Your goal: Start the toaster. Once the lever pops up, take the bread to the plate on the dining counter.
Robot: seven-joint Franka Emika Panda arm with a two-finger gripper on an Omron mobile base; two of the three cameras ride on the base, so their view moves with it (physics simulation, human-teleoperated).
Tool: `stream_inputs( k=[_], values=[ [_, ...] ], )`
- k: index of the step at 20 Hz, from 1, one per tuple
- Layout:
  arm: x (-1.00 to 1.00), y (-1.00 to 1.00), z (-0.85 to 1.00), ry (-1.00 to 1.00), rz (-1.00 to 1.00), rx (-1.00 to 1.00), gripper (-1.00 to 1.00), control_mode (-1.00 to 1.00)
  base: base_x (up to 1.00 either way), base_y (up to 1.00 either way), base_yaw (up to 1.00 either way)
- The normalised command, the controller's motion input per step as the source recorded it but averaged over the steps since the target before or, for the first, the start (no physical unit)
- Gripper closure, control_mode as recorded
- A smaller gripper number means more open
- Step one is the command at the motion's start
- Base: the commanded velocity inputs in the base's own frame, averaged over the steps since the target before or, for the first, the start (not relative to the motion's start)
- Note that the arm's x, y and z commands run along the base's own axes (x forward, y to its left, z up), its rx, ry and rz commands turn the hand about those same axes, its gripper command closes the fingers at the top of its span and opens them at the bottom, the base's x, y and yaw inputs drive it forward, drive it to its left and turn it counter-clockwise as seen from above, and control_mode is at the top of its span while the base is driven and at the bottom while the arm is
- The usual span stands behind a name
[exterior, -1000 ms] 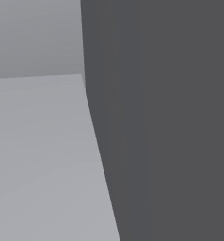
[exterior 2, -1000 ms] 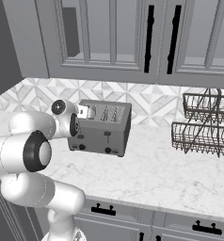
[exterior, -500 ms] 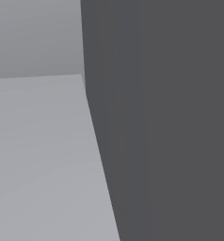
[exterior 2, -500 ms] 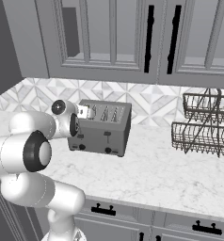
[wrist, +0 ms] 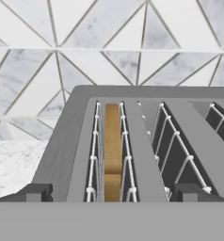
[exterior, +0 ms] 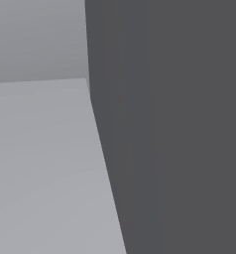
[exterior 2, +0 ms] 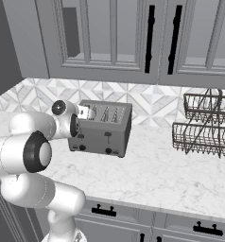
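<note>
Inspection finds the toaster (exterior 2: 101, 128) standing on the white marble worktop (exterior 2: 180, 175) toward its back edge, close to the tiled wall, with a two-tier wire rack (exterior 2: 204, 125) well apart toward the right end. The hand (exterior 2: 86, 112) hovers at the toaster's left end, just above its top, with its fingers spread wide and nothing between them. Looking along the hand, the bread (wrist: 112, 153) sits upright in the leftmost slot between white wire guides, its top edge below the slot rim. The front face carries small dark controls (which of them is the lever cannot be made out at this size). Judged step: starting the toaster, already done. The next move calls for waiting by the toaster until the lever pops up, then taking the bread
</note>
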Motion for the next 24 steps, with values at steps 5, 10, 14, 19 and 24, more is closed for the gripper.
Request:
stream_inputs(
  k=[5,10,14,19,24],
  values=[
    [0.0,0.0,0.0,0.0,0.0,0.0,-1.0,-1.0,0.0,0.0,0.0],
    [0.0,0.0,0.0,0.0,0.0,0.0,-1.0,-1.0,0.0,0.0,0.0],
    [0.0,0.0,0.0,0.0,0.0,0.0,-1.0,-1.0,0.0,0.0,0.0],
    [0.0,0.0,0.0,0.0,0.0,0.0,-1.0,-1.0,0.0,0.0,0.0],
    [0.0,0.0,0.0,0.0,0.0,0.0,-1.0,-1.0,0.0,0.0,0.0]
  ],
)
